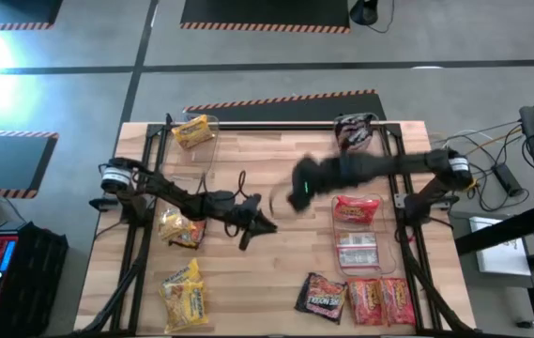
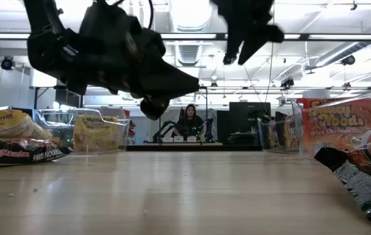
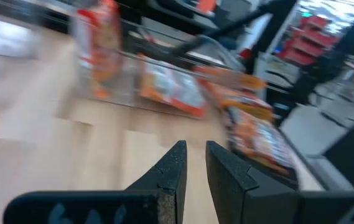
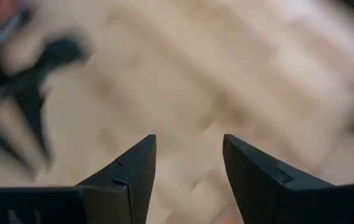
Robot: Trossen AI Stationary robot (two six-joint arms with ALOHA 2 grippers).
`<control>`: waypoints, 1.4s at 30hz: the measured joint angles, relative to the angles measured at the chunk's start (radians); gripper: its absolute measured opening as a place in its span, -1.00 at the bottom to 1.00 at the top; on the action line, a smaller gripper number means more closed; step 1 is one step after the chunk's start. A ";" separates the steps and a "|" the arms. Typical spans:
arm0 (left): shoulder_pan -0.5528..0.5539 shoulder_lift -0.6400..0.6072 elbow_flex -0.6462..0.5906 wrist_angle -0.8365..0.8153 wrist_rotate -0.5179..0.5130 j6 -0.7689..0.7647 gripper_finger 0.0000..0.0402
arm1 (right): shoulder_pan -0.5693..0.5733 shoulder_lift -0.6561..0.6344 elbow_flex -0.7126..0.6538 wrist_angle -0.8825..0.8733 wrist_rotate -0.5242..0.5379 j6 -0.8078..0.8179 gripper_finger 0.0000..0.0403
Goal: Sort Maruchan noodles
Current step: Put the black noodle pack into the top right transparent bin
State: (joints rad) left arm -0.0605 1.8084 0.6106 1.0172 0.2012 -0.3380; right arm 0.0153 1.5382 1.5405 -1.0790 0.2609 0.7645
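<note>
The worktop carries the noodle packets in two groups, with a bare strip of wood down the middle.

On my right side lies the red-orange group: one packet in a clear bin, a pale packet just below it, and a row at the near edge made of a dark packet and two red packets. A dark packet in a bin sits at the far right corner.

On my left side lie the yellow packets: one in the far bin, one beside my left arm, one at the near edge.

My right pincer hangs above the bare centre strip, fingers spread, holding nothing. The red packet in the bin lies just to its outer side, toward my right arm's base; its long axis runs across the worktop. I judge this the closest candidate, and my right arm the nearer one for it.

My left pincer is moving near the centre, fingers pressed together, empty, pointing toward the red group. The yellow packet beside its arm lies behind it.
</note>
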 joint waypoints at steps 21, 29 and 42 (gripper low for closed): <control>-0.327 0.003 0.138 -0.033 -0.115 -0.072 -0.79 | 0.677 0.355 -0.041 0.017 -0.023 0.529 -0.14; -0.369 0.004 0.135 -0.040 -0.169 -0.075 -0.79 | 0.738 0.375 0.025 0.028 -0.078 0.626 -0.14; -0.375 0.004 0.134 -0.050 -0.170 -0.075 -0.79 | 0.774 0.439 0.037 0.144 -0.080 0.612 -0.29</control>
State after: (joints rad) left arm -0.4355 1.8122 0.7448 0.9676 0.0315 -0.4133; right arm 0.7895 1.9771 1.5772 -0.9352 0.1806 1.3768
